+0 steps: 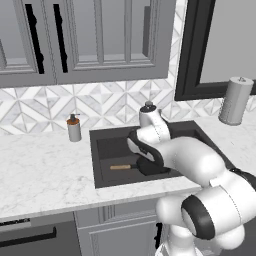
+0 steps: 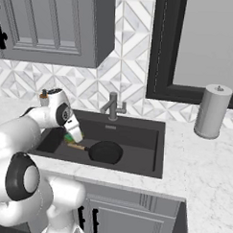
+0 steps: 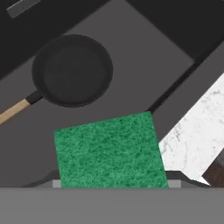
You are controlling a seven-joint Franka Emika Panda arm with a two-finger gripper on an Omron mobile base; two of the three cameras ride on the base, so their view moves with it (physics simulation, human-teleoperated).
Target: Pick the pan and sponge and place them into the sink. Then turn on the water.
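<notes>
**Marble table, dark sink: sponge over the basin**

Set into the white marble table (image 2: 193, 160), the sink (image 2: 150, 153), with the pan (image 2: 106, 152) flat on its floor, wooden handle toward the arm. Hanging over the sink's left part, the gripper (image 2: 71, 137), clamped on the green sponge (image 3: 110, 151). Behind the basin, grey faucet (image 2: 112, 106); on the right, paper towel roll (image 2: 212, 111).

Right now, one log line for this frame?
pan: in sink | sponge: in hand, over sink | faucet: off, no water
</notes>
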